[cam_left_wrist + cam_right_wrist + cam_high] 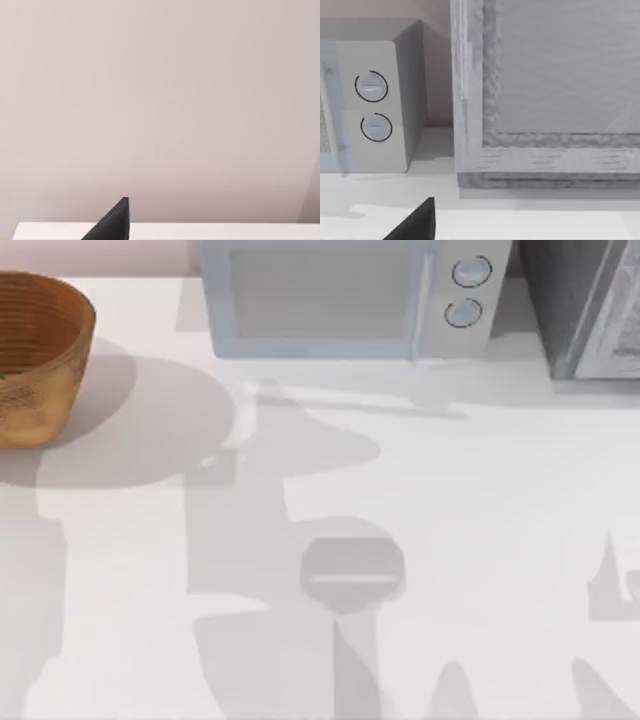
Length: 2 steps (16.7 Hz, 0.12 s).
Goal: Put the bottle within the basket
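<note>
Woven ribbed basket point(40, 355), far-left | boxy microwave point(345, 300) behind

The white bench point(480, 500) carries three things, all along its far side. The brown woven basket point(40, 350) stands at about ten o'clock, partly cut by the left edge of the top view. A pale microwave point(340, 295) with two round dials sits at twelve o'clock against the back wall. Just beside it, at about two o'clock, stands a grey box-like appliance point(585, 305). Soft grey shadows lie across the bench's bare middle and near side.
</note>
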{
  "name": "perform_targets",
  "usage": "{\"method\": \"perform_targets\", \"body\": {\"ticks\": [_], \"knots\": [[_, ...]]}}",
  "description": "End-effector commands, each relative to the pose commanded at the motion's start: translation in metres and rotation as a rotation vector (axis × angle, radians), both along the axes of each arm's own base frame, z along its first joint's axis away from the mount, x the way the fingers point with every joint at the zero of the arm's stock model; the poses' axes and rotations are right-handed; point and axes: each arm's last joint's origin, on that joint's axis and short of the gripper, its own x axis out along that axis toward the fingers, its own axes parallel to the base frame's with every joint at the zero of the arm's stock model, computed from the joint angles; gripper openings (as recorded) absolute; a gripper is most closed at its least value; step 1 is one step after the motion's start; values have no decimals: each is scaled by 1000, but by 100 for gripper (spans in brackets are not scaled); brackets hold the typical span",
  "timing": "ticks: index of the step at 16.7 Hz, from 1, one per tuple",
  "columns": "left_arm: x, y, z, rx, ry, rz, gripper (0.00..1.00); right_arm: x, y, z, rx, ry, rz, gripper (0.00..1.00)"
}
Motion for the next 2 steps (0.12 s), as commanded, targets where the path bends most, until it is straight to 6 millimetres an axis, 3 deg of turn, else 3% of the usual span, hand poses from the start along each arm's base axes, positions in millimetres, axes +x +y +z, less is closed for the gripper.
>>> {"method": "perform_targets", "body": {"ticks": [2], "knots": [[0, 0, 0, 0, 0, 0, 100, 0, 0, 0, 0, 0, 0, 100]]}}
